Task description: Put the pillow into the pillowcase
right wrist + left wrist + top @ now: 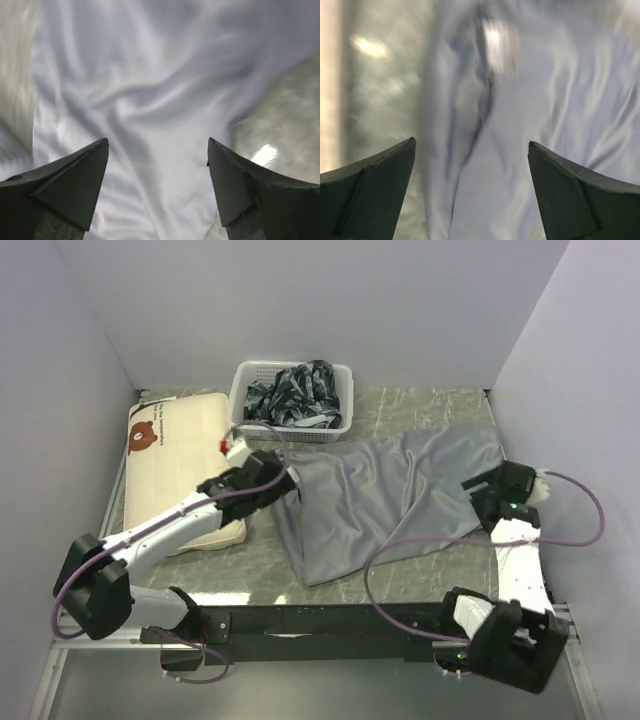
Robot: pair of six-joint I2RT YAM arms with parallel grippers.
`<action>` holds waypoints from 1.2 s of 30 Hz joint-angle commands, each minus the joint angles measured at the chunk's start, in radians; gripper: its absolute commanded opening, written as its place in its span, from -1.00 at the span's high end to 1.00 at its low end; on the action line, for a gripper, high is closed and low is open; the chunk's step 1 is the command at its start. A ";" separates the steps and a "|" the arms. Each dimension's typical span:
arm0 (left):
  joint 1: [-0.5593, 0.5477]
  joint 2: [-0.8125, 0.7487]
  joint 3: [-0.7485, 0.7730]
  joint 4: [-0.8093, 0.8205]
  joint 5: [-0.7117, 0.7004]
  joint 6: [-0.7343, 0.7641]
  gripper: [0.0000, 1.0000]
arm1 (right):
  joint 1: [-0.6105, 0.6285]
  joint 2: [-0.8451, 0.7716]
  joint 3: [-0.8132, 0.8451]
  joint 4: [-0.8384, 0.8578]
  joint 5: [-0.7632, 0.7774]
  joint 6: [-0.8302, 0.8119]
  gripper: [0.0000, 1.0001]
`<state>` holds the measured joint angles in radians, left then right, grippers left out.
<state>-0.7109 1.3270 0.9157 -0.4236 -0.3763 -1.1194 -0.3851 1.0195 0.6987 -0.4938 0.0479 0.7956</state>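
The grey pillowcase [390, 495] lies crumpled across the middle and right of the table. The cream pillow [175, 445] with its brown bear face lies flat at the left, partly under my left arm. My left gripper [290, 480] is open and hangs over the pillowcase's left edge; the left wrist view shows the grey cloth [520, 115] and a blurred white tag [500, 42] between its fingers. My right gripper [478, 498] is open over the pillowcase's right part, with the cloth [150, 100] spread beneath its fingers.
A white basket [345, 390] with dark patterned cloth [295, 395] stands at the back centre, just behind the pillowcase. White walls close in the table at the left, back and right. Purple cables loop from both arms over the front of the table.
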 commanded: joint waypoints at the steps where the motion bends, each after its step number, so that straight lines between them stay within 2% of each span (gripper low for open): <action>1: 0.118 -0.100 0.081 -0.197 -0.208 -0.045 -0.99 | 0.253 -0.123 -0.002 0.064 0.052 -0.044 -0.77; 2: 0.134 -0.144 0.072 -0.226 -0.234 -0.065 -0.99 | 0.302 -0.140 -0.013 0.092 -0.017 -0.053 -0.78; 3: 0.149 -0.170 0.057 -0.265 -0.252 -0.088 -0.99 | 0.343 -0.156 -0.021 0.119 -0.040 -0.046 -0.90; 4: 0.195 -0.199 0.011 -0.268 -0.262 -0.103 -0.99 | 0.455 -0.177 -0.022 0.154 -0.045 -0.036 -0.99; 6: 0.264 -0.279 -0.038 -0.254 -0.244 -0.099 -0.99 | 0.564 -0.183 -0.018 0.199 -0.040 -0.029 -0.99; 7: 0.348 -0.301 -0.084 -0.244 -0.221 -0.074 -0.99 | 0.683 -0.165 -0.010 0.225 -0.027 -0.023 -0.99; 8: 0.388 -0.330 -0.103 -0.235 -0.179 -0.062 -0.99 | 0.739 -0.150 0.007 0.251 -0.023 -0.022 -1.00; 10: 0.511 -0.345 -0.138 -0.216 -0.129 -0.018 -0.99 | 0.862 -0.066 0.028 0.320 -0.013 -0.012 -0.99; 11: 0.552 -0.351 -0.143 -0.210 -0.104 -0.001 -0.99 | 0.982 -0.024 0.068 0.339 -0.008 -0.003 -0.99; 13: 0.650 -0.361 -0.150 -0.172 0.000 0.061 -0.99 | 1.090 0.117 0.128 0.385 0.013 -0.006 -0.99; 14: 0.675 -0.365 -0.146 -0.169 0.032 0.073 -0.99 | 1.185 0.167 0.190 0.402 0.018 -0.007 -0.99; 15: 0.694 -0.367 -0.140 -0.167 0.071 0.084 -0.99 | 1.221 0.265 0.220 0.420 0.021 -0.010 -0.99; 19: 0.734 -0.368 -0.068 -0.168 0.126 0.173 -0.99 | 1.324 0.486 0.346 0.559 -0.045 0.011 -0.99; 24: 0.735 -0.405 0.000 -0.159 0.145 0.245 -0.99 | 1.425 0.744 0.542 0.583 -0.072 0.022 -1.00; 31: 0.737 -0.442 0.084 -0.175 0.149 0.297 -0.99 | 1.488 0.970 0.686 0.591 -0.094 0.086 -0.99; 36: 0.737 -0.456 0.092 -0.181 0.068 0.288 -0.99 | 1.511 1.079 0.804 0.534 -0.089 0.082 -0.99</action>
<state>0.0212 0.8860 0.9726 -0.6083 -0.2527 -0.8524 1.1141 2.0537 1.3983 0.0521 -0.0532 0.8669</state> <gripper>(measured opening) 0.994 0.996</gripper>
